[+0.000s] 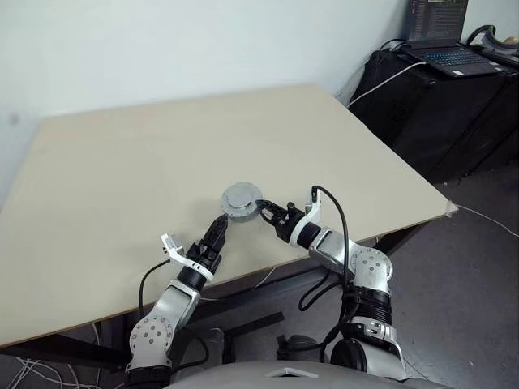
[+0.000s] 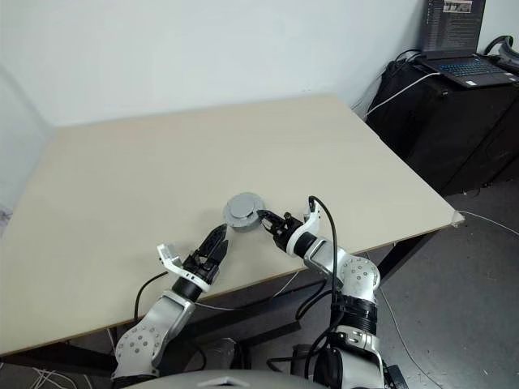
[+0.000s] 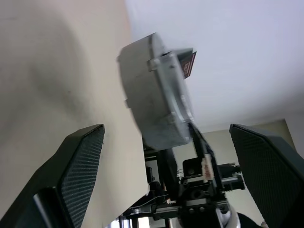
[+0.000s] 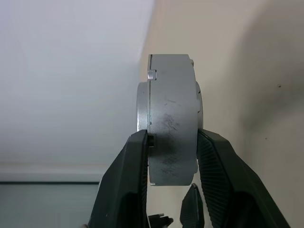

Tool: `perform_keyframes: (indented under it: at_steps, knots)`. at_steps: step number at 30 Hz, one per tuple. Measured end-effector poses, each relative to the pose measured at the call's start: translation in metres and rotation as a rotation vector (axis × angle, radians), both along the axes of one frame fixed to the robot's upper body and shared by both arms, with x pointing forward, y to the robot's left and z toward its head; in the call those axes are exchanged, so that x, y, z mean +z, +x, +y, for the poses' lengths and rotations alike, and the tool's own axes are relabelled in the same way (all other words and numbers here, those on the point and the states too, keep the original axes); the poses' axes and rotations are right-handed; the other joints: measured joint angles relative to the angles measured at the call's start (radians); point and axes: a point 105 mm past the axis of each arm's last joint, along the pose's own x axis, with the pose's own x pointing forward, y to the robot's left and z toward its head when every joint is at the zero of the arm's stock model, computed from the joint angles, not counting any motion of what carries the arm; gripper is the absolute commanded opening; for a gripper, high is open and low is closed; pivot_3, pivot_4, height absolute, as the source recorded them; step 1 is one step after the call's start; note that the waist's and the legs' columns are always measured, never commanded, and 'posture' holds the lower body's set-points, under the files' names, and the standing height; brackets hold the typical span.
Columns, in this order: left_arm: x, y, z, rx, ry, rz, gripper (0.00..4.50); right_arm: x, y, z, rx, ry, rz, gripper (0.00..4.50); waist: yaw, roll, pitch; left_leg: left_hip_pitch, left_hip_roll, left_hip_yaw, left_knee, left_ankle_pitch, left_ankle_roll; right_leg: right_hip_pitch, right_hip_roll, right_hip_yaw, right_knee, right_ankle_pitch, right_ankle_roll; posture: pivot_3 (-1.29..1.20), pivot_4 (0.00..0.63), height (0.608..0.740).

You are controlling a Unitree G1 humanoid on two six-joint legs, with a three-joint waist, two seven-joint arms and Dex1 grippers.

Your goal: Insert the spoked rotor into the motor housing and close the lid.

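Observation:
My right gripper (image 1: 264, 210) is shut on the motor housing (image 1: 239, 213), a thick grey round case held a little above the table near its front edge. In the right wrist view its two fingers (image 4: 128, 161) clamp the case across its flat faces. The lid (image 1: 240, 195) lies flush on the case as its pale-grey upper face. The spoked rotor is hidden. My left gripper (image 1: 220, 227) stands open just short of the case on its near left side, its fingers (image 3: 80, 161) spread wide with nothing between them.
The beige table (image 1: 162, 154) stretches away to the back and left. Its front edge runs just under both arms. A laptop (image 1: 444, 49) sits on a black-covered stand at the far right, with cables hanging beside it.

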Motion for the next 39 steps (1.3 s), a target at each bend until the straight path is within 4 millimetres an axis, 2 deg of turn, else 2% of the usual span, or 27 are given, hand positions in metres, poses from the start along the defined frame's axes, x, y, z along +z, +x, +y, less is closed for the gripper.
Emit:
perform_keyframes:
  at_steps: [15,26,39]
  knots:
    - [0.006,0.002,0.001,0.016,-0.049,-0.040,4.50,0.003,-0.009,0.011,0.083,-0.006,0.003,1.20,0.000,0.000,0.000,0.000,0.000,0.000,0.001,0.000,0.001,0.000,0.001,0.000,0.000,0.000,0.001,0.00,0.000,0.740]
    - [-0.009,0.001,-0.001,0.016,-0.077,0.009,4.50,0.004,-0.016,0.018,0.147,-0.009,0.005,1.20,0.001,0.000,0.000,0.000,0.000,0.001,0.002,0.000,0.002,0.001,0.001,-0.001,0.000,0.001,0.002,0.00,0.000,0.740]
    - [-0.012,0.000,0.004,0.038,-0.101,-0.014,4.50,0.002,-0.024,0.024,0.211,-0.017,0.016,1.20,0.000,0.000,0.000,0.000,0.000,0.002,0.002,0.000,0.002,0.001,0.000,-0.001,0.000,0.001,0.002,0.00,0.000,0.740]
